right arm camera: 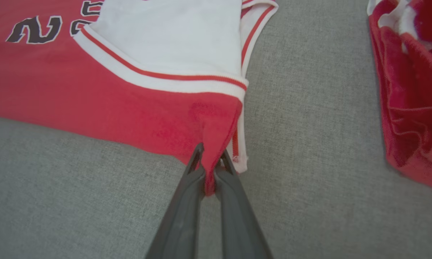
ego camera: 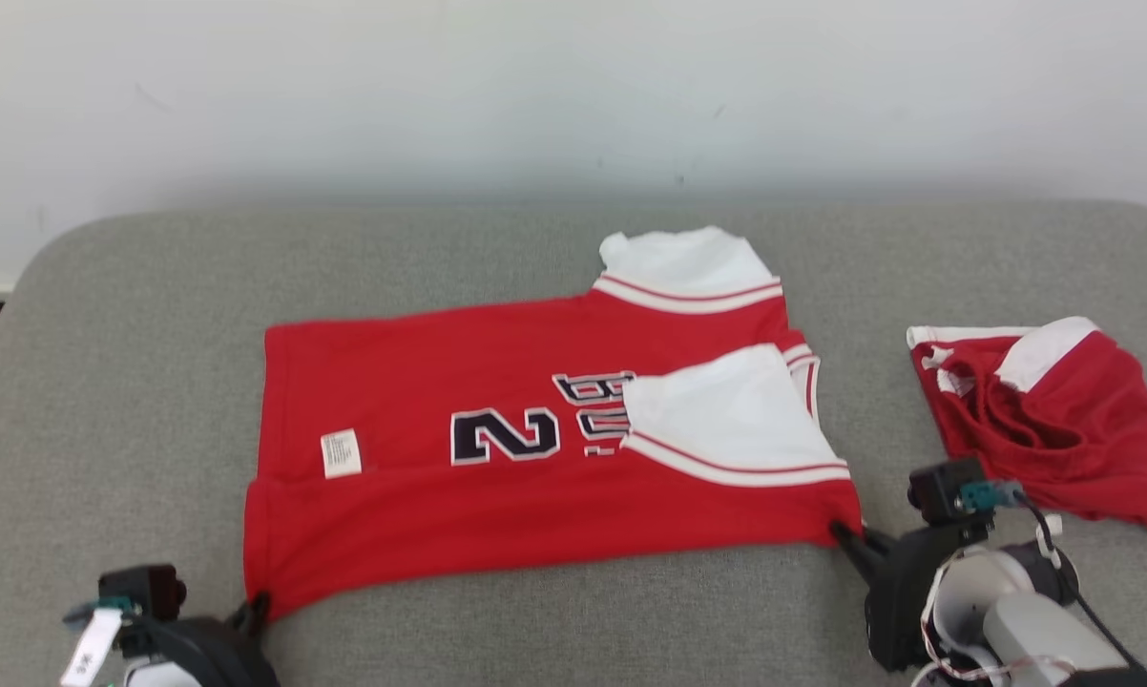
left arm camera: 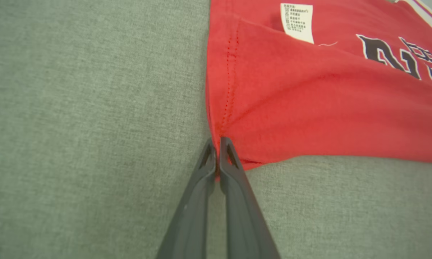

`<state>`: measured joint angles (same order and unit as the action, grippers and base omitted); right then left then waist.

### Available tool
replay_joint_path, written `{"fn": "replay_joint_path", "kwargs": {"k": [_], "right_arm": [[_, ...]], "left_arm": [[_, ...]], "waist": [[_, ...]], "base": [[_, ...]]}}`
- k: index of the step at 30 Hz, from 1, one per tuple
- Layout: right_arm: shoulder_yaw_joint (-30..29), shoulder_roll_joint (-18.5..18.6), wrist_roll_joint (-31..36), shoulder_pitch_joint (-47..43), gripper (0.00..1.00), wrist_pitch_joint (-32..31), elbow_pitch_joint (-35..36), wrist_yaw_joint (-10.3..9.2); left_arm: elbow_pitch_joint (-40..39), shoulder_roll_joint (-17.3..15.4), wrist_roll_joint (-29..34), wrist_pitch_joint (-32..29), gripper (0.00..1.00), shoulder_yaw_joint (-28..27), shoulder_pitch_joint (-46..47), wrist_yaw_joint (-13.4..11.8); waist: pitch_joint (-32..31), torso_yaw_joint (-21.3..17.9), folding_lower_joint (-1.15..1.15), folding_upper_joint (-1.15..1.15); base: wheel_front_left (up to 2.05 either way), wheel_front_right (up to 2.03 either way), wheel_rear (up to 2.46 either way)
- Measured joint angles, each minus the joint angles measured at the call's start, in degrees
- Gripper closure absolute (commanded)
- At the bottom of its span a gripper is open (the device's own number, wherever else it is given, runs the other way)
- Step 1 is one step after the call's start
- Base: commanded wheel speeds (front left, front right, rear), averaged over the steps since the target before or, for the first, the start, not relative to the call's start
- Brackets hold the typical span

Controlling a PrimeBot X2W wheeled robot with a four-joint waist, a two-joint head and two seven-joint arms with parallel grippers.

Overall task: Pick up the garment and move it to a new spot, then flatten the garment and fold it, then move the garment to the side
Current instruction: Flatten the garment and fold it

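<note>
Head view | left fingers, right fingers low, pinching garment near corners

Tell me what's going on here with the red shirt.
The robot is pinching the near edge of a red jersey lying flat on the grey cushioned surface: left gripper shut on the hem corner, right gripper shut on the shoulder corner. A second red garment sits crumpled to the right, untouched.

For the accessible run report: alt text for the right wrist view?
The right end effector is shut on a corner of the red jersey, spread flat on grey fabric with a white sleeve folded over it. A crumpled red garment lies apart at the right edge.
</note>
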<state>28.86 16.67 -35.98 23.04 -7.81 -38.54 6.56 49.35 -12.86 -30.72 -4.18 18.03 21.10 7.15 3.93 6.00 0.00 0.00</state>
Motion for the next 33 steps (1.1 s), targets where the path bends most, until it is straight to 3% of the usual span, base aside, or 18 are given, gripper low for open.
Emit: {"fn": "replay_joint_path", "kwargs": {"k": [11, 27, 28, 29, 30, 31, 33], "right_arm": [[0.36, 2.08, -1.35, -10.57, 1.0, 0.32, 7.23, -0.18], [0.29, 3.57, -3.0, -19.23, 1.0, -2.36, 15.56, -4.13], [0.4, 3.75, -2.97, -19.25, 0.86, -2.53, 16.08, -4.45], [0.34, 3.99, -2.72, -19.25, 0.0, -2.77, 16.63, -4.56], [0.04, 4.08, -2.83, -19.25, 0.0, -2.79, 17.03, -4.8], [-0.26, 4.27, -2.85, -19.3, 0.0, -2.79, 17.7, -5.09], [-1.11, 5.0, -3.34, -19.37, 0.0, -2.87, 19.25, -5.13]], "left_arm": [[-2.64, -2.32, 0.07, 1.52, 1.0, 1.37, -9.19, 0.01], [-6.09, -3.37, -0.14, 0.04, 1.0, 1.38, -12.96, -0.13], [-6.22, -3.38, -0.14, -0.16, 1.0, 1.38, -12.98, -0.13], [-6.34, -3.38, -0.15, -0.24, 1.0, 1.33, -13.02, -0.18], [-6.59, -3.37, -0.19, -0.33, 0.75, 1.23, -13.18, -0.41], [-7.11, -3.38, -0.19, -0.33, 0.0, 1.18, -13.58, -0.69], [-7.9, -3.38, -0.34, -0.33, 0.0, 1.09, -14.1, -1.1]], "waist": [[-6.21, -0.81, -0.01, 0.0], [-7.41, -2.05, -0.01, 0.0], [-7.39, -2.03, -0.01, 0.0], [-7.38, -2.01, -0.01, 0.0], [-7.38, -2.0, -0.01, 0.0], [-7.39, -1.98, -0.01, 0.0], [-7.44, -1.92, -0.01, 0.0]], "base": [[0.0, 0.0, 0.0], [0.0, 0.0, 0.0], [0.0, 0.0, 0.0], [0.0, 0.0, 0.0], [0.0, 0.0, 0.0], [0.0, 0.0, 0.0], [0.0, 0.0, 0.0]]}}
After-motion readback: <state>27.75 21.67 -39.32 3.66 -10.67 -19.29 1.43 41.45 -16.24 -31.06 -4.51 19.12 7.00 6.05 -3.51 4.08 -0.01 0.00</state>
